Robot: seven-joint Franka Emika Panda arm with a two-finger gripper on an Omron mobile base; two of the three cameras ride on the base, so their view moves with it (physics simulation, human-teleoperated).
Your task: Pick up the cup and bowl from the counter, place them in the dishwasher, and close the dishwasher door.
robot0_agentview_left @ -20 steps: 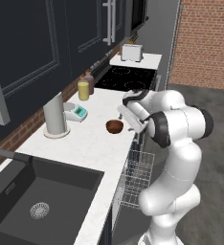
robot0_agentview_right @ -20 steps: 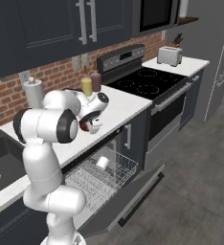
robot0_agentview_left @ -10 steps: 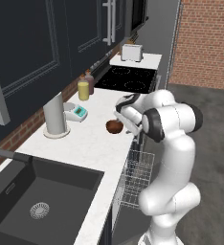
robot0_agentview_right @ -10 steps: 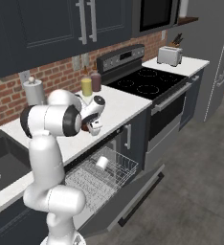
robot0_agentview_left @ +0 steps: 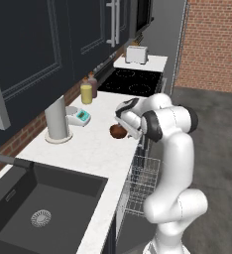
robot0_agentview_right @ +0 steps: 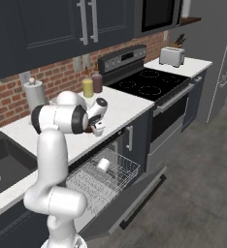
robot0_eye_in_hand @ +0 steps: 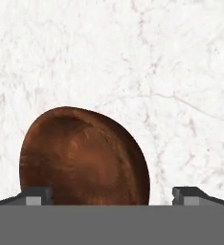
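A white marbled surface (robot0_agentview_left: 93,149) runs from a black sink (robot0_agentview_left: 43,198) to a cooktop; the reddish-brown bowl (robot0_agentview_left: 118,131) rests near its front edge, with the arm's tool (robot0_agentview_left: 125,124) just beside it. From the right base camera, the dishwasher door (robot0_agentview_right: 130,206) hangs open and the cup (robot0_agentview_right: 104,165) lies in the wire rack (robot0_agentview_right: 98,177). The hand camera shows the tool (robot0_eye_in_hand: 112,196) released, fingertips (robot0_eye_in_hand: 35,196) spread wide, bowl (robot0_eye_in_hand: 83,155) between them.

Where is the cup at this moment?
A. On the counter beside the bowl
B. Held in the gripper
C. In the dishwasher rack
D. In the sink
C: the cup lies in the wire rack of the open dishwasher, while the bowl sits on the counter before the open gripper.
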